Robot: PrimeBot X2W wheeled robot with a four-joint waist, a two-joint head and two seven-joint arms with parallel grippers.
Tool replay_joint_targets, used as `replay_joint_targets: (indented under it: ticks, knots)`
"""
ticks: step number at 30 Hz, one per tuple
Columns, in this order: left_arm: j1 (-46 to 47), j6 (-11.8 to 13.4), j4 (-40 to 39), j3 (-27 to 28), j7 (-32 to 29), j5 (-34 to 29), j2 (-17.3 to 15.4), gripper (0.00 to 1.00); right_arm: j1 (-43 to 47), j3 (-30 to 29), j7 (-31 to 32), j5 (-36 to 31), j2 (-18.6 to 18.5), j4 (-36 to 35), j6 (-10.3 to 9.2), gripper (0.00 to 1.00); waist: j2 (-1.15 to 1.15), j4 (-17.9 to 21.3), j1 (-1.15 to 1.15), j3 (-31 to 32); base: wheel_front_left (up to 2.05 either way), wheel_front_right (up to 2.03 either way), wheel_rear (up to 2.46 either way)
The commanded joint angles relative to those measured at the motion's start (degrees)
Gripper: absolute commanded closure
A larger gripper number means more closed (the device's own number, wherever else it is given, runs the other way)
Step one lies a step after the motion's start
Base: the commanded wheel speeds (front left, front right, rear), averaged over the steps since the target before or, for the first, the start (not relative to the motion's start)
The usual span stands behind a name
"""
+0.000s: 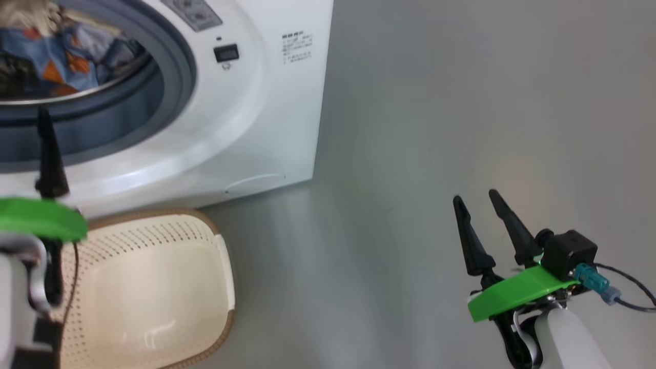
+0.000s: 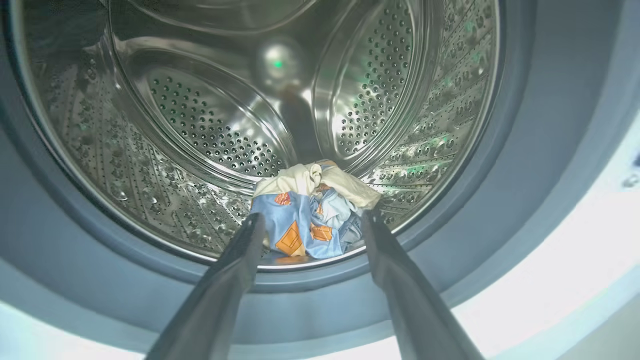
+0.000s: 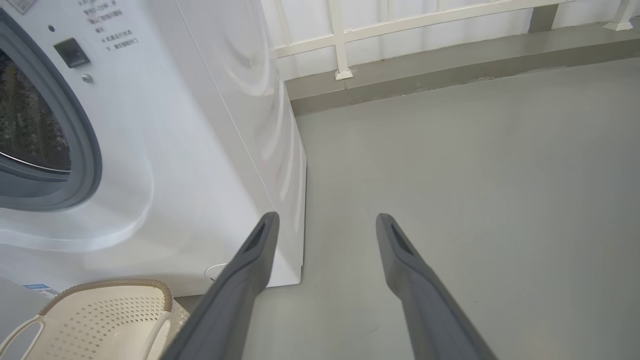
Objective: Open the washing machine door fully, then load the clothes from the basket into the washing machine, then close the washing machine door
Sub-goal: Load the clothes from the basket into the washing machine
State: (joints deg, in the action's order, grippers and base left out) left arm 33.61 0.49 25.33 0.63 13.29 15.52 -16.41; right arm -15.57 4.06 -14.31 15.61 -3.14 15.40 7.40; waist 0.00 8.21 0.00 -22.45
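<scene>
Steel drum (image 2: pixel 200 125) holds clothes (image 2: pixel 300 235) just beyond left hand (image 2: pixel 311 216).

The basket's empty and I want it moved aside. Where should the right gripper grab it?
I'd take the basket by its right-side rim, with the right gripper coming straight down from above: it stands upright and empty, so one finger can slip inside the wall and one outside.

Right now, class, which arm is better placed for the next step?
Left, probably: the left gripper, open, faces into the washing machine by the clothes; the right gripper hangs over the floor.
</scene>
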Motion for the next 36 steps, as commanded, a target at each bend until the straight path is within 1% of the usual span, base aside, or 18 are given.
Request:
replay_joint_targets:
  ticks: [1, 7, 8, 16, 21, 25, 30, 35, 36]
  knots:
    - [-3.5, 0.7, -3.4, 2.3, 0.8, 0.5, -2.0, 0.0, 1.7, 1.1, -0.7, -0.9, 0.3, -1.2, 0.09, 0.0, 0.0, -0.2, 0.0, 3.7, 0.0, 0.0, 0.0]
    - [-12.7, 2.0, -9.9, 2.7, 1.5, 0.0, 0.0, 0.0, 3.6, 0.2, -0.7, -2.2, 0.3, -1.2, 0.09, 0.0, 0.0, -0.6, 0.0, 7.5, 0.0, 0.0, 0.0]
    - [-12.7, 2.0, -9.9, 2.7, 1.5, 0.0, 0.0, 0.0, 3.6, 0.2, -0.7, -2.2, 0.3, -1.2, 0.09, 0.0, 0.0, -0.6, 0.0, 7.5, 0.0, 0.0, 0.0]
    - [-22.0, 3.2, -15.8, 3.0, 1.7, -0.8, 2.6, 0.0, 6.0, -0.9, -0.7, -3.9, 0.2, -2.0, 0.09, 0.0, 0.0, -1.0, 0.0, 12.3, 0.0, 0.0, 0.0]
    - [-26.9, 4.2, -18.9, 4.1, 1.7, -1.5, 4.0, 0.0, 7.7, -1.3, -0.7, -4.7, -0.1, -2.3, 0.09, 0.0, 0.0, -1.1, 0.0, 15.0, 0.0, 0.0, 0.0]
    - [-32.2, 5.2, -22.2, 5.4, 1.7, -2.6, 5.9, 0.0, 9.4, -1.7, -0.7, -5.5, -0.3, -2.7, 0.09, 0.0, 0.0, -1.1, 0.0, 17.0, 0.0, 0.0, 0.0]
    - [-37.3, 5.6, -25.1, 7.0, 1.7, -3.6, 8.2, 0.0, 11.3, -3.0, -0.7, -6.6, -0.4, -3.9, 0.09, 0.0, 0.0, -1.4, 0.0, 18.4, 0.0, 0.0, 0.0]
    - [-39.3, 5.4, -26.0, 7.8, 1.7, -4.3, 9.4, 0.0, 12.6, -3.8, -0.7, -7.2, -0.5, -4.5, 0.09, 0.0, 0.0, -1.8, 0.0, 19.0, 0.0, 0.0, 0.0]
    - [-40.0, 5.4, -26.1, 8.2, 1.7, -4.3, 10.1, 0.0, 13.1, -4.0, -0.7, -7.4, -0.5, -4.7, 0.09, 0.0, 0.0, -1.9, 0.0, 19.3, 0.0, 0.0, 0.0]
